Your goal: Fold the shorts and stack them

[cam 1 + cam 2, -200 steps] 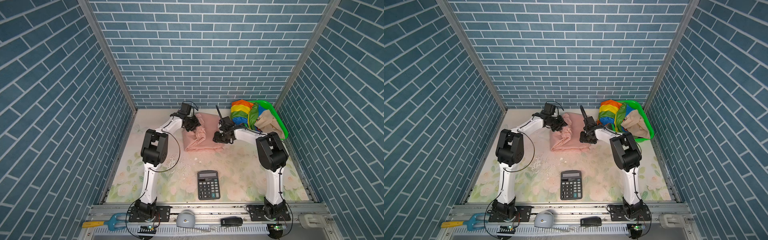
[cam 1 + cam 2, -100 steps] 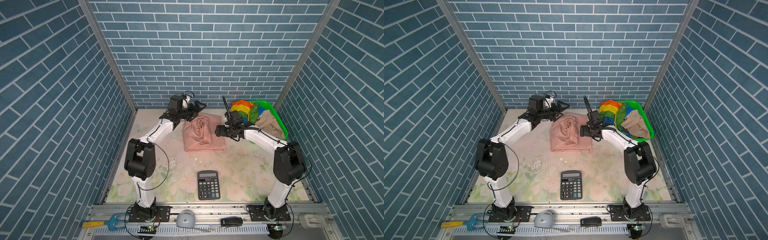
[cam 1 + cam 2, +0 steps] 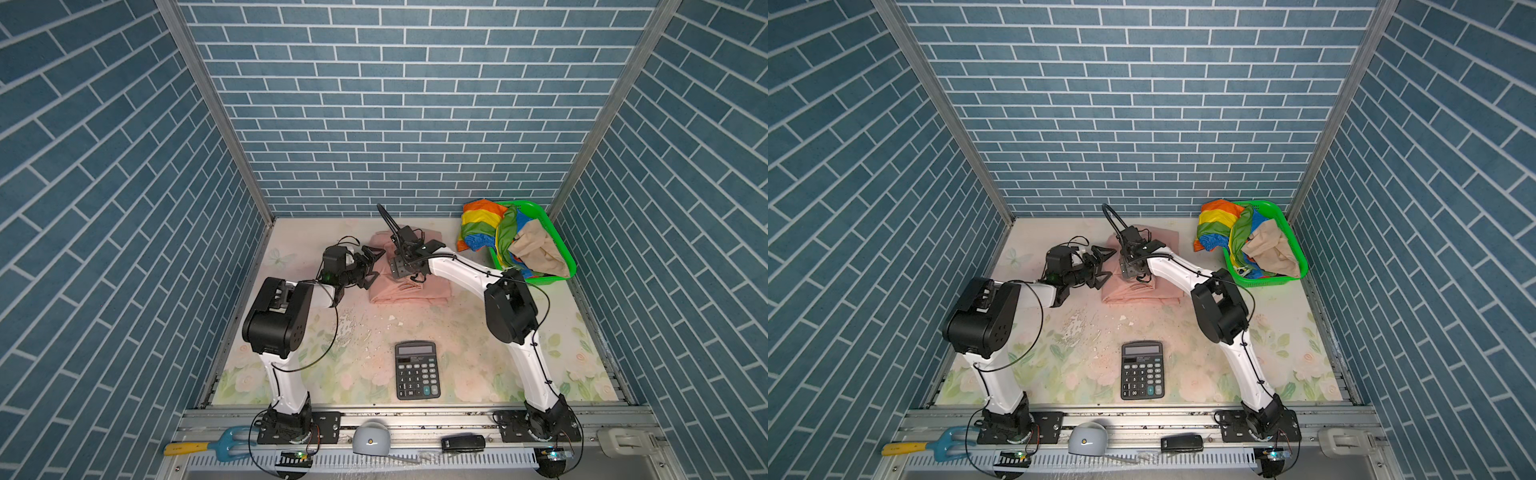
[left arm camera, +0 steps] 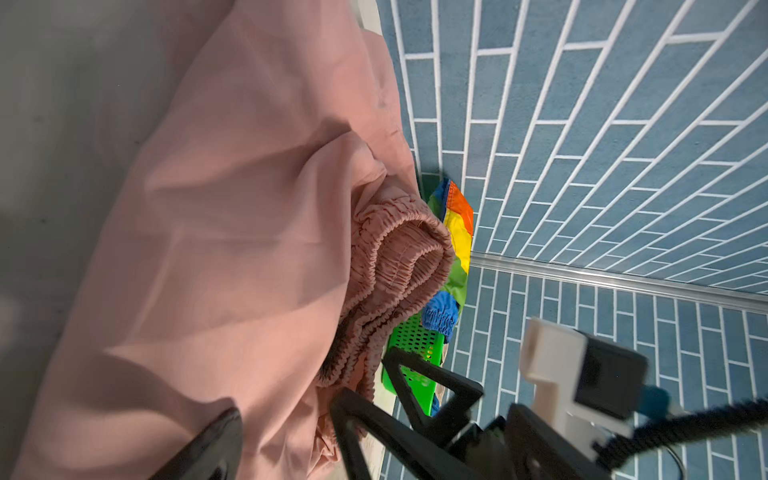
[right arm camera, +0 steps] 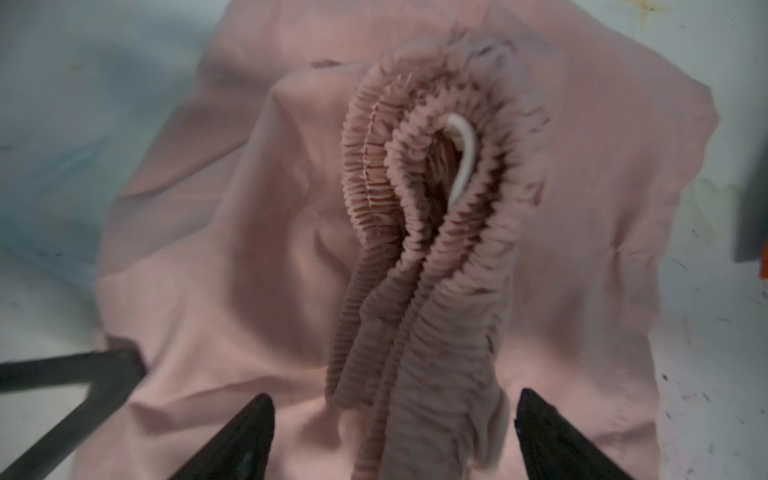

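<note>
A: Where are the pink shorts (image 3: pixel 415 291) to be found?

B: They are laid as a rough folded bundle at the back middle of the table (image 3: pixel 457 332). The gathered waistband (image 5: pixel 415 208) is bunched into an upright loop on top.

A: Is anything held?

B: Nothing is seen to be held. The right gripper (image 5: pixel 392 415) is spread wide, with its jaws set either side of the waistband ridge. The left gripper (image 3: pixel 375 264) is spread wide too and is placed just beside the bundle's left edge.

A: And the other pairs?

B: The rainbow shorts (image 3: pixel 482 224) are draped over the rim of the green basket (image 3: pixel 544 279), and the beige shorts (image 3: pixel 536 253) are heaped inside it. Neither is folded, so the task is judged to be at an early stage.

A: What could go wrong?

B: The fold could be sprung open by the elastic waistband unless it is pressed flat. If the ridge is pinched, only some layers may be caught and the bundle dragged askew. The grippers are close together, so a knock between them must be guarded against. Later pairs could also slide off a lumpy base.
</note>
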Robot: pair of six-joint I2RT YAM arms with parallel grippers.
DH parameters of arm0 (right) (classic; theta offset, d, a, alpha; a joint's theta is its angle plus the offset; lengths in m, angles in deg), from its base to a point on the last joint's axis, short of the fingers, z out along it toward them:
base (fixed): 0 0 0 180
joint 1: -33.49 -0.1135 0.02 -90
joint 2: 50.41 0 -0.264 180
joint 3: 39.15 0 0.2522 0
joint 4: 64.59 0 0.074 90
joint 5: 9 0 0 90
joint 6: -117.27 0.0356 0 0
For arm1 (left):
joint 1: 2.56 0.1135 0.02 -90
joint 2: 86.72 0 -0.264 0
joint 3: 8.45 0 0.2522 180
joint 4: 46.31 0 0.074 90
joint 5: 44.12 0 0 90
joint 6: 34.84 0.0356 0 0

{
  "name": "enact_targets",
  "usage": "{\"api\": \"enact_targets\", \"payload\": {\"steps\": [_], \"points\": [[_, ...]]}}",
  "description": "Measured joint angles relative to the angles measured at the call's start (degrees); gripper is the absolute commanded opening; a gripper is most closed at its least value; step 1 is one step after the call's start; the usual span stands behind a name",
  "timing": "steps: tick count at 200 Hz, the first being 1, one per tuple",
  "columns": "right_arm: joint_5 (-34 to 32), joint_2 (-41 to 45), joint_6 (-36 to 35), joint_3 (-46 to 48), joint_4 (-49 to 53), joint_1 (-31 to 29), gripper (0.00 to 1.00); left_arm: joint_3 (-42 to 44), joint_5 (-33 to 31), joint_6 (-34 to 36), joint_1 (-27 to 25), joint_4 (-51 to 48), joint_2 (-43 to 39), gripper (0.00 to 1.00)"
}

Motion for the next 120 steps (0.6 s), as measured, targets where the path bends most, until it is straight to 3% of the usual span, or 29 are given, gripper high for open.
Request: {"api": "enact_targets", "payload": {"steps": [70, 120], "points": [[-6.08, -5.27, -0.02, -3.85, 5.27, 0.57, 0.91, 5.70, -4.42, -2.54, -0.68, 4.07, 0.28, 0.99], [-5.73, 1.75, 0.02, 7.50, 2.27, 4.17, 0.91, 7.28, -4.42, -2.62, -1.16, 7.67, 2.54, 1.00]]}}
